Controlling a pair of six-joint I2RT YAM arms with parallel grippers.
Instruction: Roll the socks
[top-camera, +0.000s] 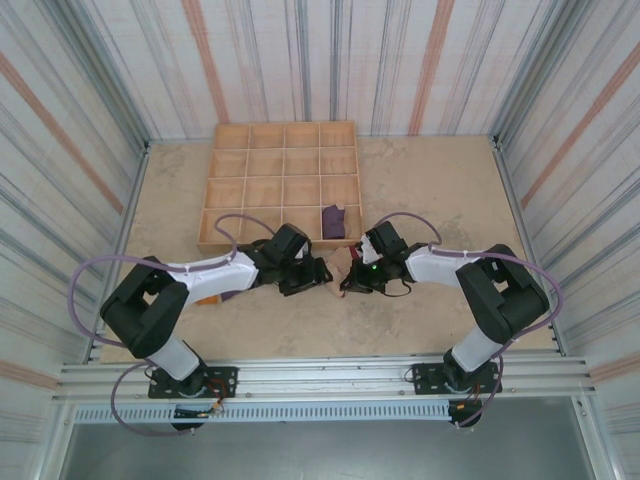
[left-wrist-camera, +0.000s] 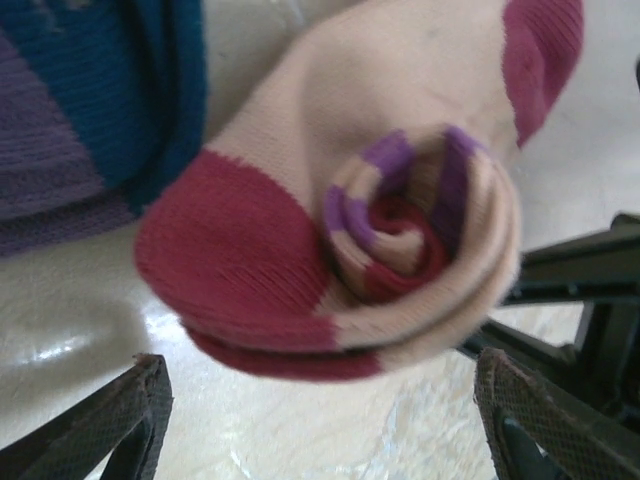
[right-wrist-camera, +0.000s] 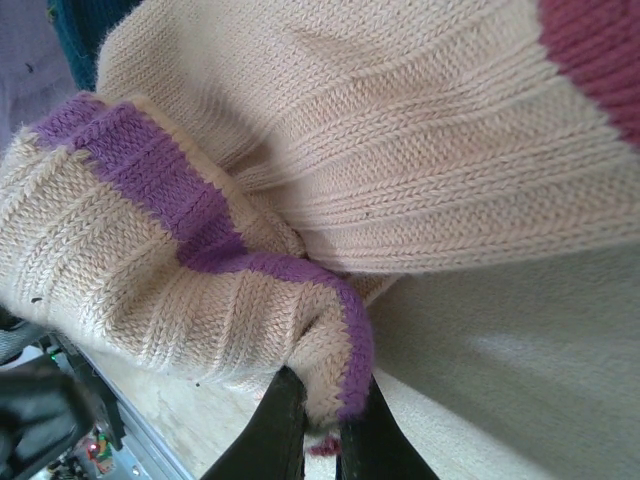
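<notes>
We see the tan sock (left-wrist-camera: 300, 200) lying on the table (top-camera: 430, 190) just in front of the wooden tray (top-camera: 284, 126), at the spot where the two arms meet. From above it is almost wholly hidden under the wrists, so we can make out little more than a pale scrap there. In the left wrist view it is wound into a loose roll, the purple-striped cuff and a red core spiralling at the middle. A red patch faces us on the left, and another red patch is cut off by the top edge. The left gripper (left-wrist-camera: 322, 390) is released. Its two fingers (left-wrist-camera: 130, 415) stand wide apart at the bottom of the frame, below the roll and clear of it, with their lower parts out of frame. The right gripper (right-wrist-camera: 320, 435) is clenched on the tan sock, pinching the purple-edged rim of the cuff between its dark fingers, whose tips are buried in the knit. How much fabric lies inside the pinch we cannot tell. A purple sock (left-wrist-camera: 60, 140) with a teal end lies just beside the roll at the upper left, blurred and cropped, and we cannot tell whether the two touch. A dark purple sock (top-camera: 333, 221) sits in the tray's near right compartment, too small for its pattern to be read.
</notes>
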